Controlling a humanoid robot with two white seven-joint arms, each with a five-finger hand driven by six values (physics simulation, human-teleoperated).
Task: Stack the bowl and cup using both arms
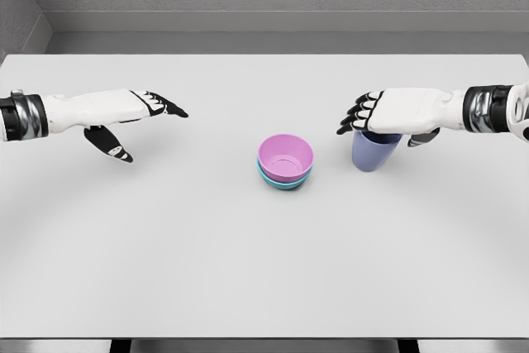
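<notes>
A pink bowl sits nested inside a teal bowl at the middle of the white table. To their right a blue-purple cup stands upright on the table. My right hand hovers right over the cup's rim and hides its opening. Its fingers are loosely bent to the cup's left, its thumb is to the cup's right, and neither closes on the cup's wall. My left hand hangs above the table at the far left, fingers stretched toward the bowls and thumb pointing down, holding nothing.
Grey walls stand behind the table's far edge. The table's near edge runs along the bottom of the view.
</notes>
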